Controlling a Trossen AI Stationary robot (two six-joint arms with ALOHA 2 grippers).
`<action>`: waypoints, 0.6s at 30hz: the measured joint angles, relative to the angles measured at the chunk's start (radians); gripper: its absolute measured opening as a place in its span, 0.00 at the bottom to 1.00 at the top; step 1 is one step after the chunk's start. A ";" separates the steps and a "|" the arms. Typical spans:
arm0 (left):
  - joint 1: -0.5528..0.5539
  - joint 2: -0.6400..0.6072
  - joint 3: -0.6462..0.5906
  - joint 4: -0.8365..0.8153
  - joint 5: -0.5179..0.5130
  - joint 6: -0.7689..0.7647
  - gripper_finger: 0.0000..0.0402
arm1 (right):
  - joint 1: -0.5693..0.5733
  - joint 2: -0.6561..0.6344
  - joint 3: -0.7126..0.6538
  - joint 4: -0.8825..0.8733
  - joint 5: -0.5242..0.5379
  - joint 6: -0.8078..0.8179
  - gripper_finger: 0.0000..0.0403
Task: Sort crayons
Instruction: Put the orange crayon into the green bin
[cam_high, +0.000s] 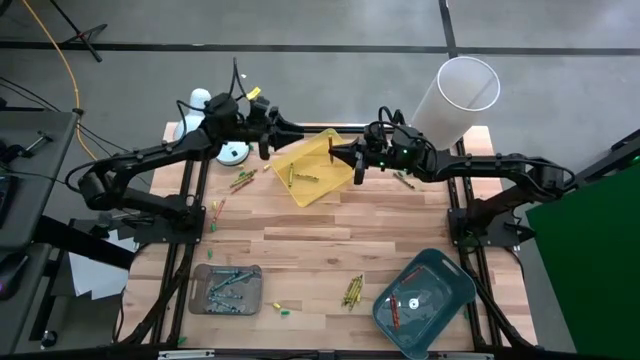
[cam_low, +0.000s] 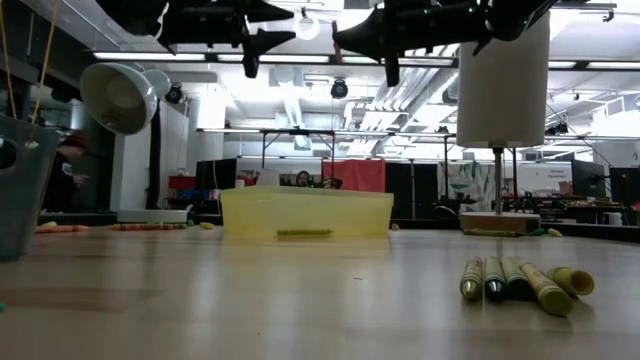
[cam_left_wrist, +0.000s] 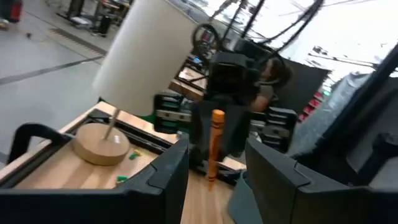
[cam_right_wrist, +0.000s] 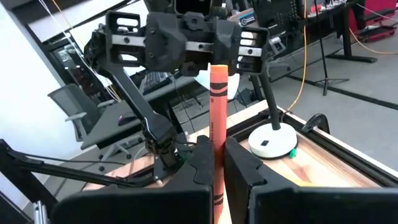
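Note:
My right gripper (cam_high: 345, 157) hangs above the yellow tray (cam_high: 322, 188), shut on an orange-red crayon (cam_right_wrist: 217, 99) that stands upright. Facing it from the table's left, my left gripper (cam_high: 268, 140) is open, a short way off, and touches nothing. In the left wrist view the crayon (cam_left_wrist: 215, 146) shows beyond the gap between the left fingers. Olive crayons (cam_high: 298, 178) lie in the yellow tray. Blue and green crayons (cam_high: 226, 287) lie in the grey tray (cam_high: 198, 296). A red crayon (cam_high: 397, 312) lies in the teal tray (cam_high: 445, 272). My right gripper pinches the orange-red crayon between its two fingers around its middle. The fingers reach in level from the table's right and lie across the crayon. The crayon stands upright, its tip down, lifted clear above the yellow tray.
Loose crayons lie near the front (cam_high: 352, 291), left of the yellow tray (cam_high: 240, 181) and right of it (cam_high: 404, 180). A tall white lamp (cam_high: 457, 98) stands at the far right, a small white lamp (cam_high: 234, 153) at the far left.

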 joint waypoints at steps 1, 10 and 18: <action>-0.006 -0.002 0.000 0.000 0.002 0.000 0.36 | 0.000 0.000 0.000 0.002 -0.004 0.000 0.00; -0.013 -0.003 0.000 -0.001 0.003 -0.008 0.32 | 0.000 0.000 0.000 0.002 -0.040 0.037 0.00; -0.010 -0.003 0.000 -0.001 0.003 -0.017 0.29 | 0.000 0.000 0.000 0.002 -0.040 0.056 0.00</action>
